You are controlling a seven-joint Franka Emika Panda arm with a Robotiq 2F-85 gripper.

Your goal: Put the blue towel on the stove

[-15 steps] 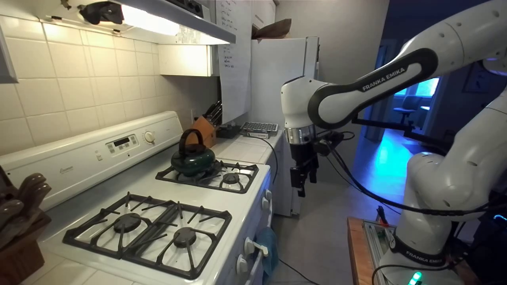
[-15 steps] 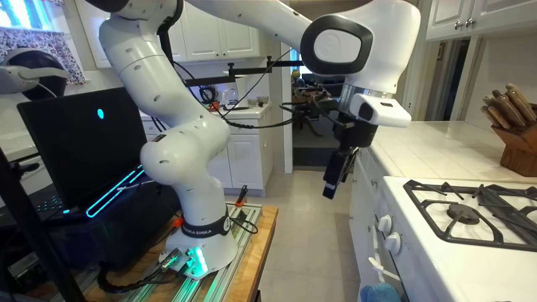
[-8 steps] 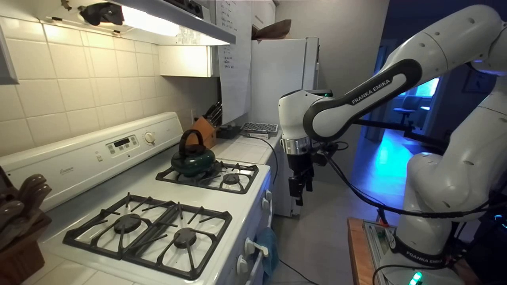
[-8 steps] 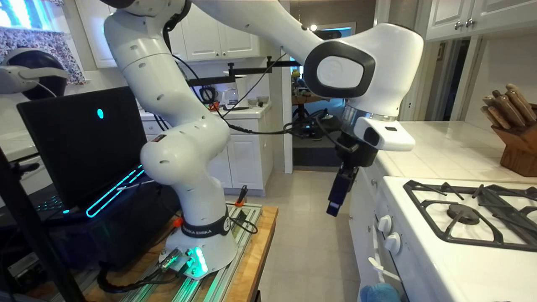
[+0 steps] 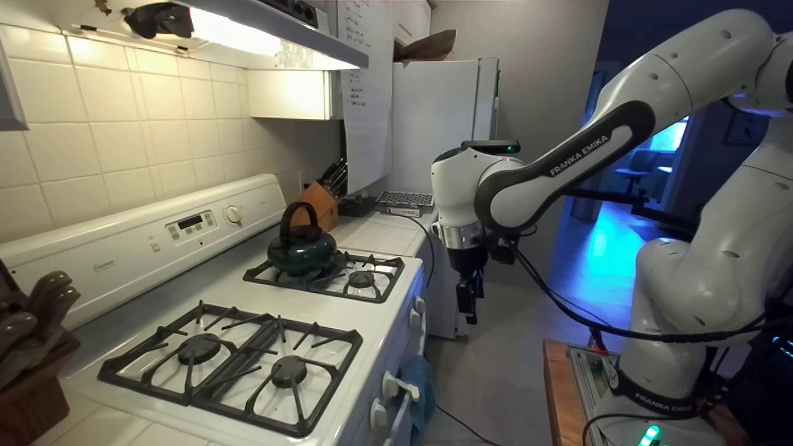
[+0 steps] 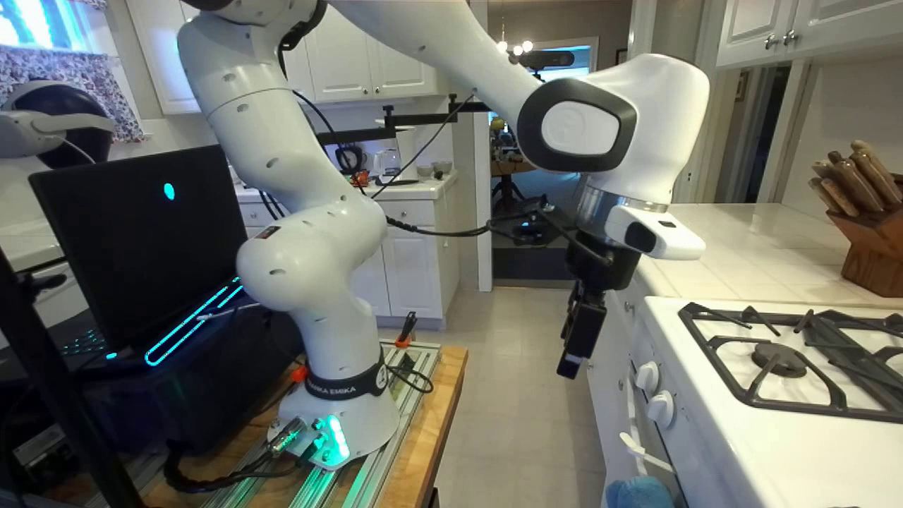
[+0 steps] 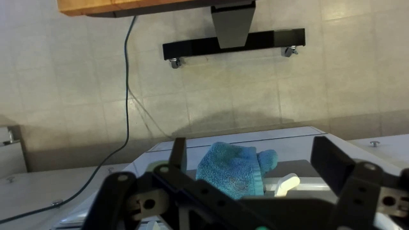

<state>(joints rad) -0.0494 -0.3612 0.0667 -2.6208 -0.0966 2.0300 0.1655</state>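
The blue towel (image 7: pixel 228 172) hangs on the oven handle (image 7: pixel 307 184), below the fingers (image 7: pixel 330 161) and apart from them; in an exterior view its long axis runs downward from that handle, the lower end pointing to the floor (image 5: pixel 495 371) and cut by the frame's edge; in the wrist view its banded hem and a small fold face a white tab (image 7: pixel 287 183) on the handle; the fingers are spread wide, with the towel visible through the gap between them. The front edge of the stove (image 5: pixel 248 294) passes beside the fingers; beneath them, floor stretches from the stove to a wooden stand (image 7: pixel 111 4); past that edge, farther from the fingers, a green kettle (image 5: pixel 302 253) stands on a grate (image 5: pixel 379 300), its inside hidden; well apart from the fingers, a brown knife block (image 6: pixel 875 257) on the tiled worktop (image 6: pixel 762 271) holds knives (image 6: pixel 875 176), handles up.
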